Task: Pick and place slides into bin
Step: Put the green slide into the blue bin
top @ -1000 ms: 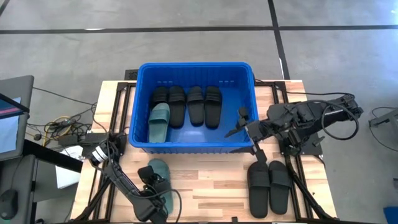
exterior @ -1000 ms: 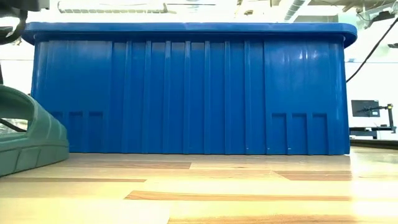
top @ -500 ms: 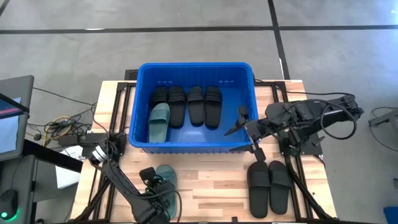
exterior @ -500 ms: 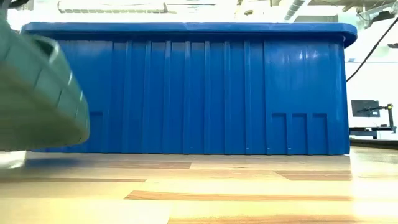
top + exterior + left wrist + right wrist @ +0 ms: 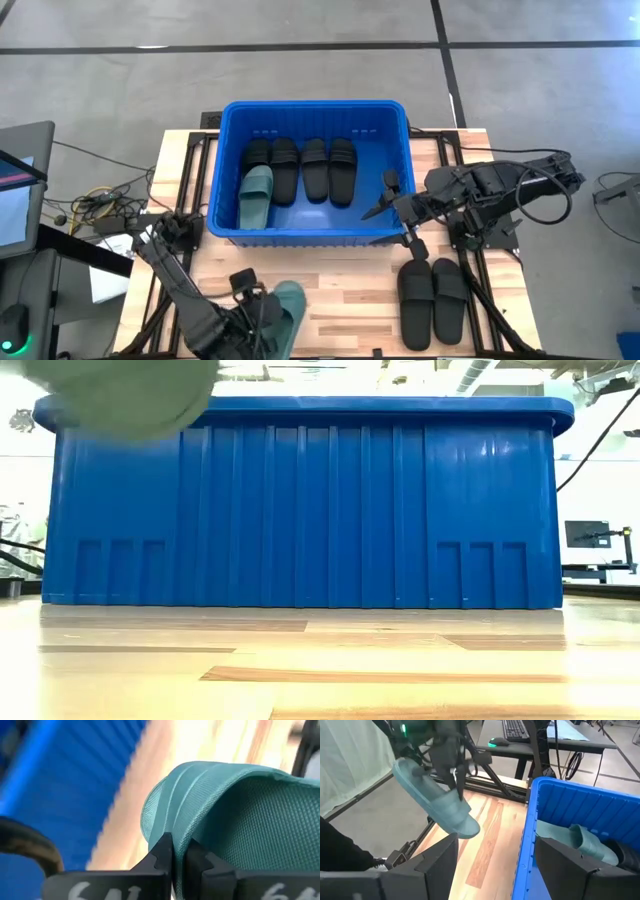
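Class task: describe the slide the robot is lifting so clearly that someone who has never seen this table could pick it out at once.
Start at the blue bin on the wooden table, then look to the table's near edge in front of its left end. There the left gripper holds a sage green slide in the air by its strap. Every other slide outside the bin is black.

A grey concrete floor (image 5: 300, 70) crossed by dark lines is seen around the wooden surface (image 5: 340, 300); a monitor (image 5: 587, 532) is seen beyond it.

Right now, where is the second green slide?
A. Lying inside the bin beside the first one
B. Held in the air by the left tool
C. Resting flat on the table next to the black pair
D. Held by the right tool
B: the left tool is shut on the green slide, lifted clear of the table.
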Controlling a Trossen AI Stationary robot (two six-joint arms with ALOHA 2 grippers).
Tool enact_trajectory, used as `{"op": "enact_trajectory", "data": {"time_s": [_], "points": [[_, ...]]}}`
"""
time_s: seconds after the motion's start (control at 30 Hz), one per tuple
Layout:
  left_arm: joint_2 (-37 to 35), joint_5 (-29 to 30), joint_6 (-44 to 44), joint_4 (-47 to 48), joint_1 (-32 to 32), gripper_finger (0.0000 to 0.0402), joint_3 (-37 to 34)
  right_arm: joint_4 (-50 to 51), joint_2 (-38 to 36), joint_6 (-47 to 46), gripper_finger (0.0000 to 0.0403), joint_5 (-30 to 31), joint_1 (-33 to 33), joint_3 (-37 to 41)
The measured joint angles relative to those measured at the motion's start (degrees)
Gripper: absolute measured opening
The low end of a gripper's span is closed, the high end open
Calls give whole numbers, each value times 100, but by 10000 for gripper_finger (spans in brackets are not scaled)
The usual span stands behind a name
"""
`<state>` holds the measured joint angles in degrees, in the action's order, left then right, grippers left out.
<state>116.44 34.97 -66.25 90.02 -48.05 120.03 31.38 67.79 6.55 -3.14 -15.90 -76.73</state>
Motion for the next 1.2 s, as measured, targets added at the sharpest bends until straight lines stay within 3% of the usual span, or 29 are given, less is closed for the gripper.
{"op": "enact_trajectory", "data": {"time_s": [0.23,0.43,0.87,1.03,1.2], "points": [[-23,1549,1007,2,492,0,1046,59,0,-9,249,-2,-22,0],[-24,2112,2894,0,1244,0,1502,179,-50,-101,249,-1,-18,0],[-602,2249,5941,4,3638,0,1399,35,-452,-766,249,416,171,0],[-622,1863,6637,1,4565,0,1377,-370,-617,-767,249,667,181,0],[-626,1647,7012,-11,5273,0,826,-586,-744,-857,249,1017,179,0]]}}
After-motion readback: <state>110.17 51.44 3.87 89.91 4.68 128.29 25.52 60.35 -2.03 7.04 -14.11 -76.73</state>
